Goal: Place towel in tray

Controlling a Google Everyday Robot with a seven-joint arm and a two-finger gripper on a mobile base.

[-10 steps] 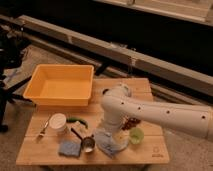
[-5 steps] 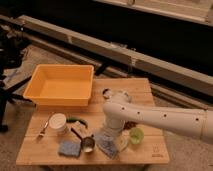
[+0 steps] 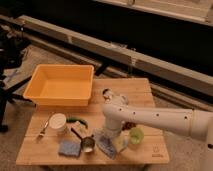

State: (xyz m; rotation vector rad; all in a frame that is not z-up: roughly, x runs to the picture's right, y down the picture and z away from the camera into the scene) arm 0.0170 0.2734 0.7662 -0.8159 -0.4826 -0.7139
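Observation:
The towel [image 3: 106, 146], a wrinkly light blue-grey cloth, lies near the front edge of the wooden table [image 3: 145, 92]. My gripper [image 3: 109, 138] points down onto it from above, at the end of the white arm [image 3: 155, 119] that reaches in from the right. The wrist hides the middle of the towel and the contact point. The tray [image 3: 42, 95], a large yellow-orange bin, stands empty at the table's back left, well apart from the gripper.
A metal cup [image 3: 88, 145] and a darker blue pad [image 3: 69, 148] lie just left of the towel. A white cup [image 3: 58, 122], a green pepper [image 3: 77, 120] and a utensil [image 3: 42, 129] lie in front of the tray. A green cup [image 3: 135, 135] stands right of the gripper.
The arm has sunk lower, bringing the gripper down onto the towel. The towel and the other objects have stayed where they were.

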